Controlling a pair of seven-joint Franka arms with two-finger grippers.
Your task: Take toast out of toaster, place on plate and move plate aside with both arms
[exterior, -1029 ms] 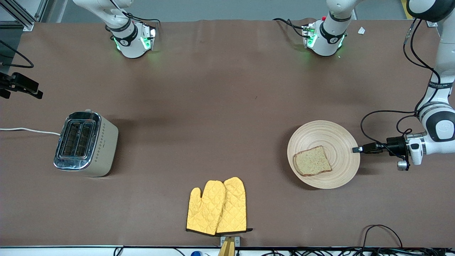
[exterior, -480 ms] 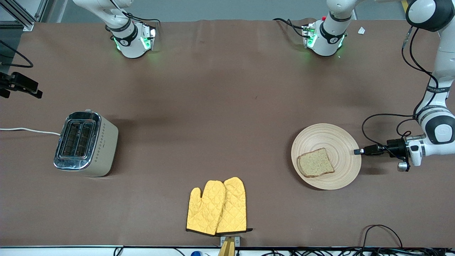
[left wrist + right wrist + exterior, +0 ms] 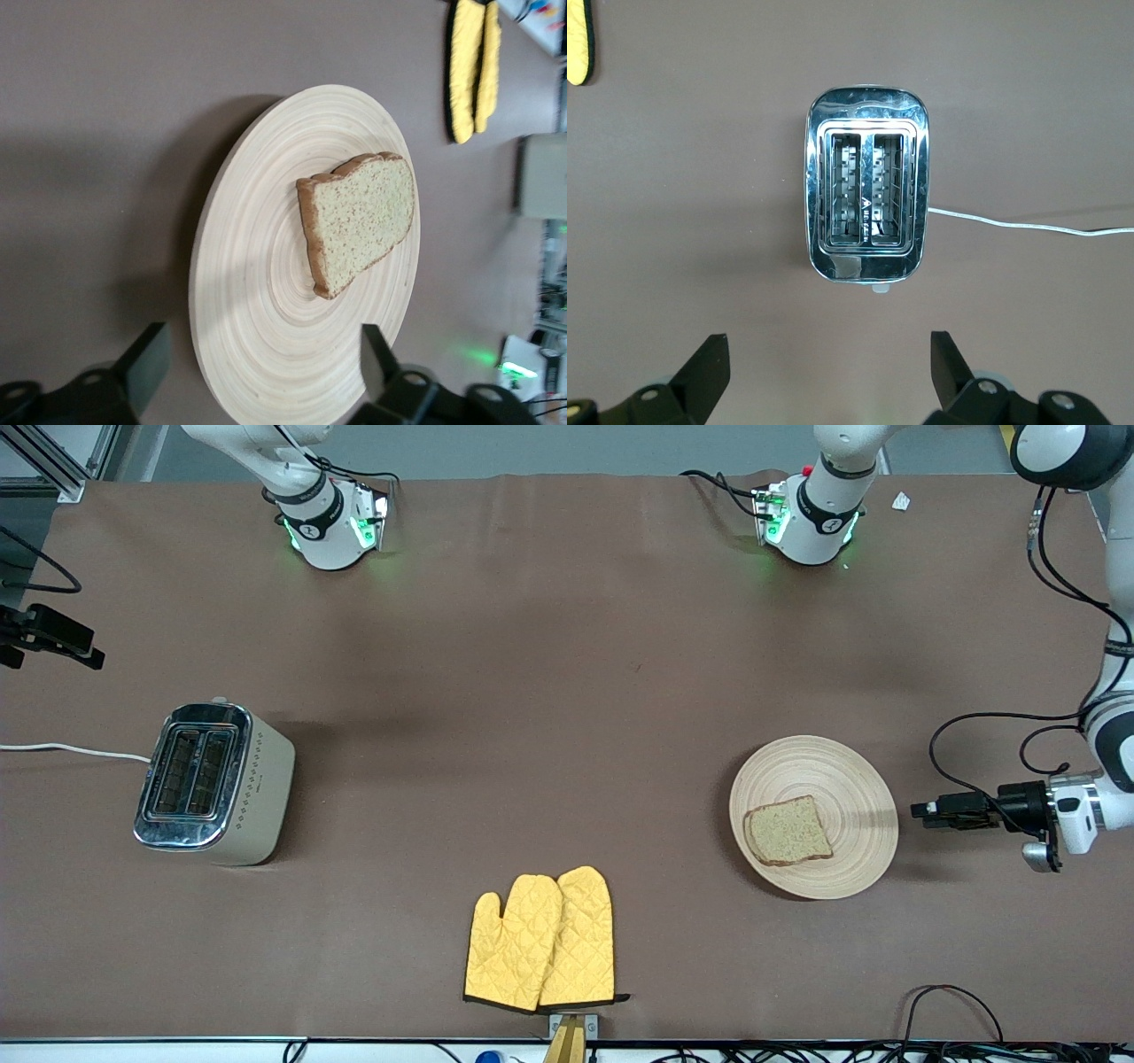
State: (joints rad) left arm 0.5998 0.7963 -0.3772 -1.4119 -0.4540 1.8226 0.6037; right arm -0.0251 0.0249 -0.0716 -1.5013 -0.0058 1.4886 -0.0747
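The toast (image 3: 788, 831) lies on the round wooden plate (image 3: 850, 779), toward the left arm's end of the table. My left gripper (image 3: 921, 811) is open and empty, low beside the plate's rim with a small gap to it. In the left wrist view its fingers (image 3: 146, 354) stand wide apart, with the plate (image 3: 257, 266) and the toast (image 3: 359, 221) just ahead. My right gripper (image 3: 828, 350) is open and empty, high over the table by the toaster (image 3: 868, 181).
The chrome and beige toaster (image 3: 213, 779) stands toward the right arm's end, its white cord (image 3: 71, 750) running off the table. A pair of yellow oven mitts (image 3: 540, 939) lies near the front edge, midway along the table.
The plate with the toast slid a little toward the left arm's end. The left gripper then backed away from the rim. The right arm has barely moved.
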